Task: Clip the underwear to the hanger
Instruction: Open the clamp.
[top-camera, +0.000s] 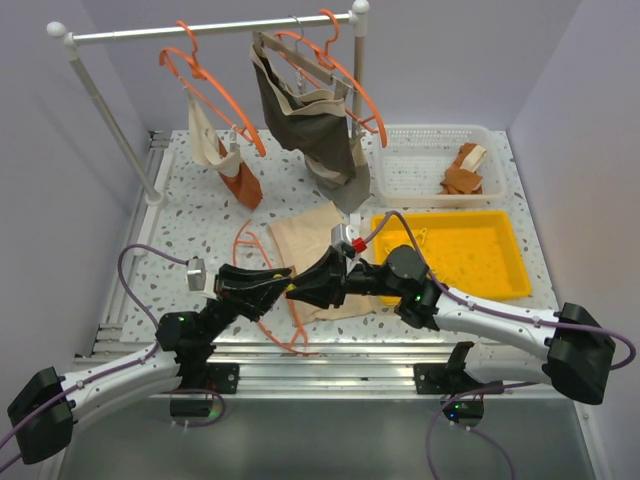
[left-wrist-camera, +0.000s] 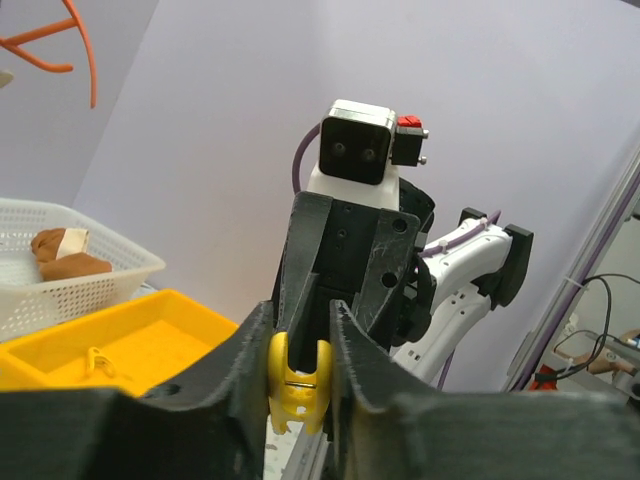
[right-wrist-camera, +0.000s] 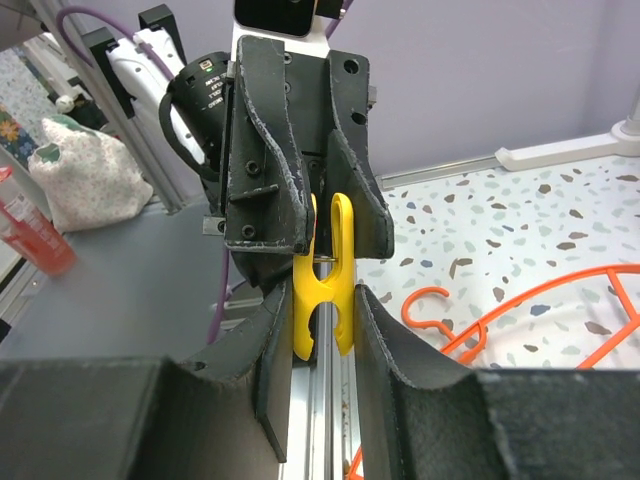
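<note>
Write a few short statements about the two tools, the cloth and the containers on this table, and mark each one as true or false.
1. The left tool and the right tool both grip one yellow plastic clothes peg. True.
2. The pale cream cloth underwear hangs from the rail. False: it lies flat on the speckled table.
3. The white mesh plastic basket holds a rust-orange cloth. True.
4. The bright yellow plastic tray stands on the left arm's side. False: it stands on the right arm's side, in front of the basket.
</note>
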